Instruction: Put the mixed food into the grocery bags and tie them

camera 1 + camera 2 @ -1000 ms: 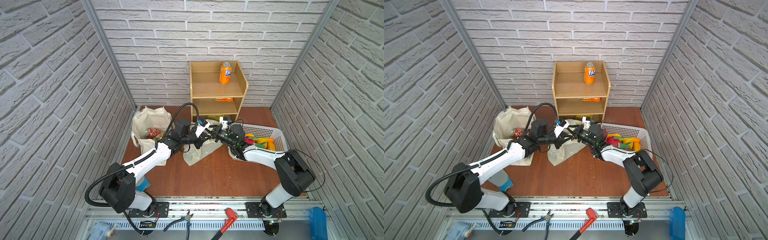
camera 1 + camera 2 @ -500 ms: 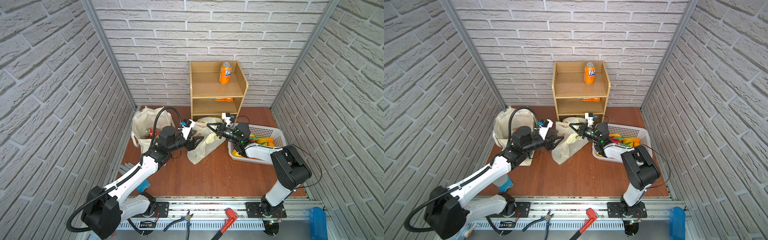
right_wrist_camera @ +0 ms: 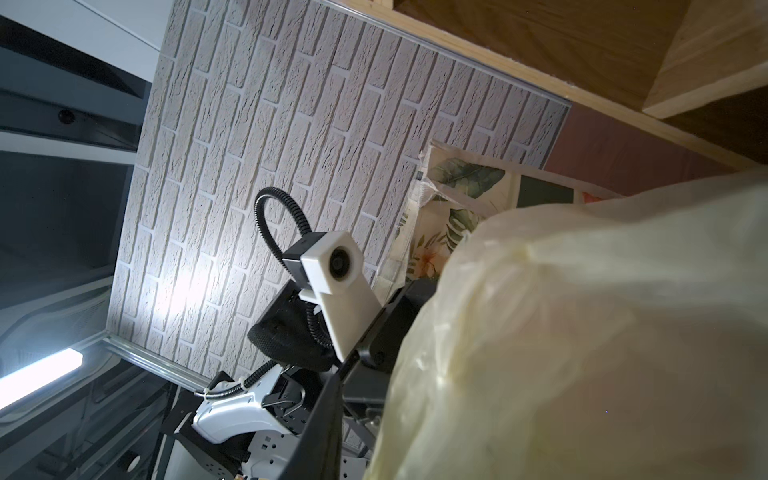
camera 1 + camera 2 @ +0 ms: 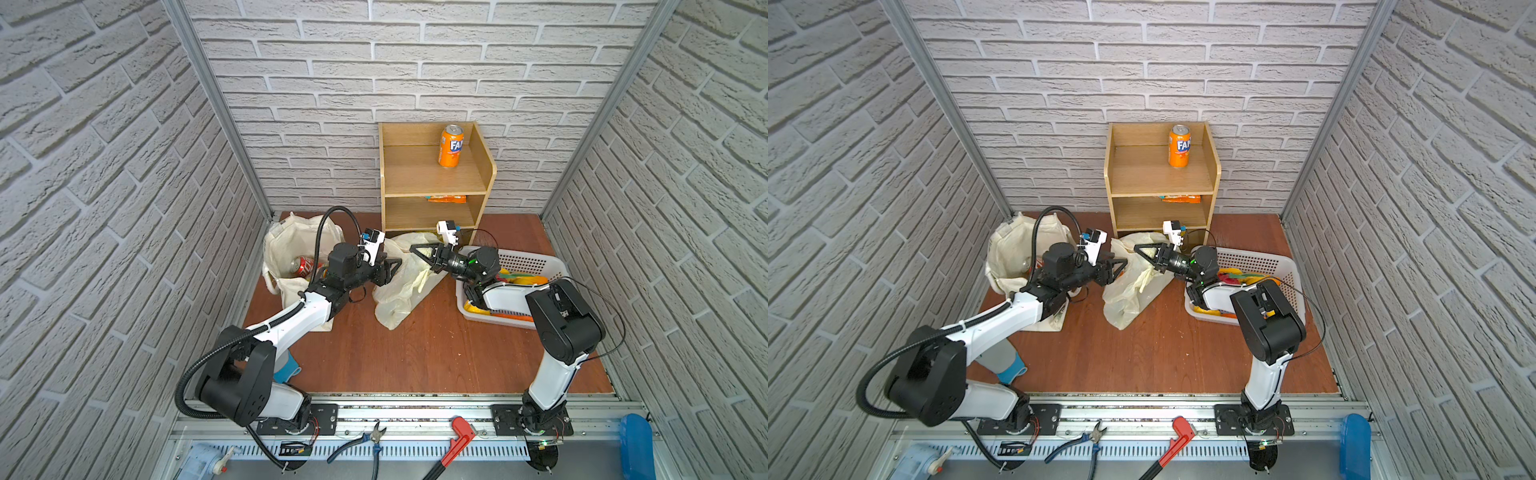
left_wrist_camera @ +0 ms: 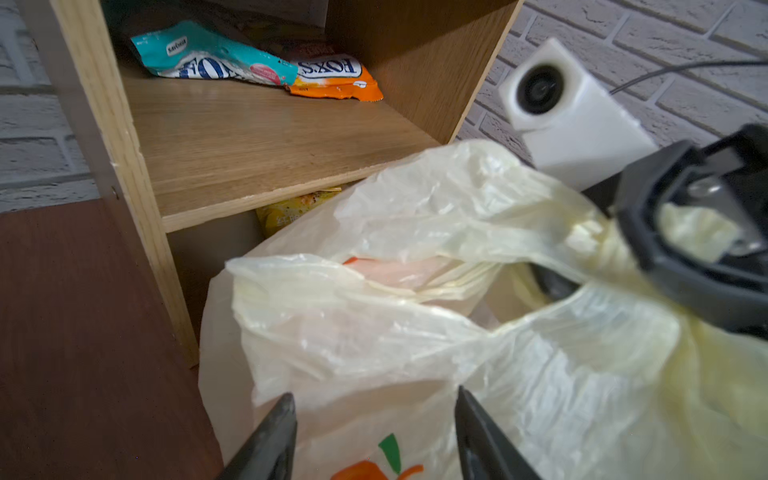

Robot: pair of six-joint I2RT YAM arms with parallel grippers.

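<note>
Release noted: left gripper (image 5: 374, 415), clamped beside right gripper (image 4: 420, 255) a second ago, now stands apart with jaws spread at plastic carrier bag (image 4: 399, 295) slumped between canvas tote (image 4: 291, 245) and basket (image 4: 536, 266); right gripper's hold unclear.

A robotics lab test cell: brick-print wall panels (image 4: 374, 83) on aluminium posts (image 4: 220, 112) box in a wooden worktop (image 4: 415, 353). Two robot arms (image 4: 291, 320) are bolted to a metal rail (image 4: 415, 410) at 6 o'clock, with pliers (image 4: 375, 435) and a red wrench (image 4: 455, 442) beside it.
</note>
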